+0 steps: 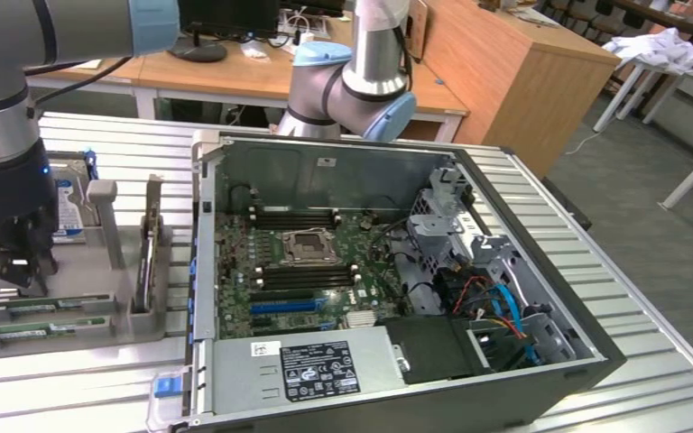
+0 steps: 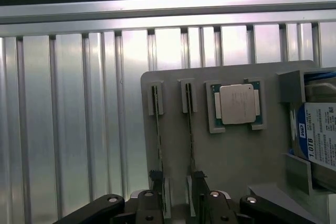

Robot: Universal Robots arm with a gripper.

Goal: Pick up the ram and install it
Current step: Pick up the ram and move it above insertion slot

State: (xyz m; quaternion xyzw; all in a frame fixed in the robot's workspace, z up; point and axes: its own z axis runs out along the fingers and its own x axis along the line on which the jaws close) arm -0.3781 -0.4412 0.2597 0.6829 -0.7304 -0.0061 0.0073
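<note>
Hovering over the grey fixture tray (image 2: pixel 236 166) at the exterior view's left, your gripper (image 2: pixel 176 182) is standing part open, gripping nothing; two RAM sticks (image 1: pixel 58 308) are sitting on edge in tray slots, just below it.

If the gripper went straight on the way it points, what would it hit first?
Probably the ram standing on edge in the grey tray, just below the gripper; depth is hard to judge.
</note>
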